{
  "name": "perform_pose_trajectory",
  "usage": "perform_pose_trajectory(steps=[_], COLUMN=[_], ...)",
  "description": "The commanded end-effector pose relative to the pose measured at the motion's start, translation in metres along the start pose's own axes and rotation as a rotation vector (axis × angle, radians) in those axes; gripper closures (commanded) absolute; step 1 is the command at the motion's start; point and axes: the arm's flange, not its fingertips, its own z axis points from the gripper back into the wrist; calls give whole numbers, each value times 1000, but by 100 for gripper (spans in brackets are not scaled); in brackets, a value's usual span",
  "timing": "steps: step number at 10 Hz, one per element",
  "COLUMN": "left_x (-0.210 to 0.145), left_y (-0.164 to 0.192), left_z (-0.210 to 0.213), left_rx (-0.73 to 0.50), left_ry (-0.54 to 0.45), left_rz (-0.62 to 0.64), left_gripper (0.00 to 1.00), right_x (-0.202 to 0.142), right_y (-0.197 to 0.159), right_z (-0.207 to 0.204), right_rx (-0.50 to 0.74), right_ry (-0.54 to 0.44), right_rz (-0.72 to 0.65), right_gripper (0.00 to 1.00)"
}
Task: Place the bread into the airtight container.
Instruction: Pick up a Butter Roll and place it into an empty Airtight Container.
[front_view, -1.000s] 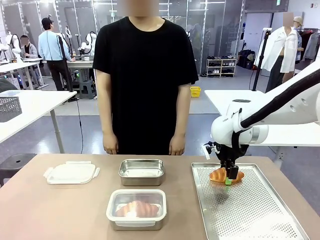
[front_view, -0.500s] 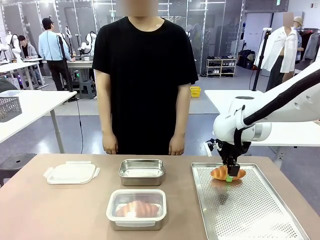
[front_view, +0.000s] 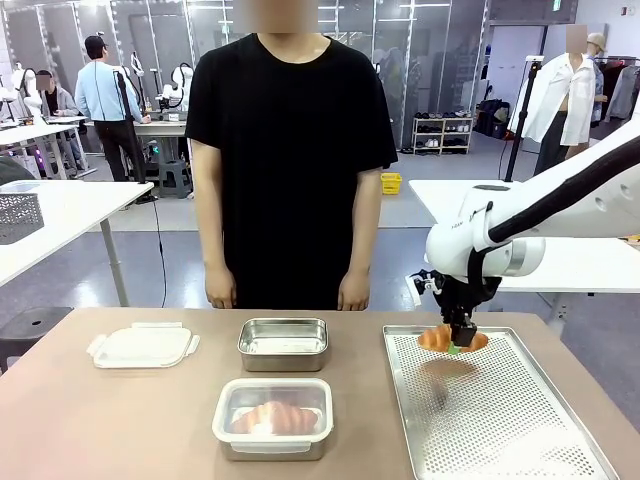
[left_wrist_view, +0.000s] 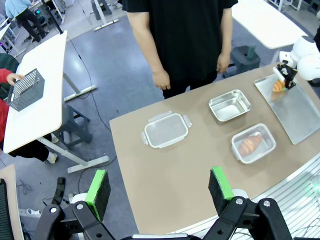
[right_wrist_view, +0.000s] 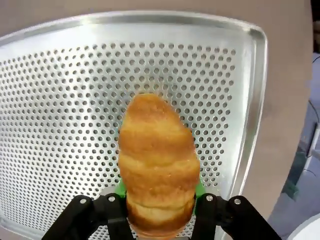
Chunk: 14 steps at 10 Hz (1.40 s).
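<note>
bread: golden-brown croissant (front_view: 452, 338), whole, level, pinched at its middle between fingers (right_wrist_view: 207, 220), hanging just above perforated metal tray (front_view: 500, 420) | container: rectangular stainless-steel airtight container (front_view: 283, 343), empty, lidless, upright, mid-tabletop (front_view: 120, 420), apart from croissant

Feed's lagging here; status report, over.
Right gripper shut on golden-brown croissant, above perforated metal tray. Left gripper open, high above brown table. Empty square steel container unobstructed.

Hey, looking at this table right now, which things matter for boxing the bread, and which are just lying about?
Job: golden croissant, in the right arm's fingers; empty open steel container; clear plastic lid; perforated metal tray.
Lying about: second steel container already holding another croissant; grey wire basket on the white side table.
</note>
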Motion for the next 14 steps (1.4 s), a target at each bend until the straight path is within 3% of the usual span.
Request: perform_pose_trajectory(steps=[1,3,5,6,10,14], left_x=[1,1,1,1,1,1], left_y=[1,1,1,1,1,1], left_z=[0,0,0,0,0,0], left_rx=[1,1,1,1,1,1], left_ry=[0,0,0,0,0,0], left_rz=[0,0,0,0,0,0], left_gripper=[0,0,0,0,0,0], right_x=[8,41,101,124,226,304], right_y=[18,28,37,41,41,30], right_z=[25,64,95,102,106,97], right_rx=[3,-40,-43,-48,-67,-89], right_ry=[-36,-93,-128,-99,-32,-40], right_rz=[30,26,87,95,77,62], right_gripper=[38,38,38,38,38,38])
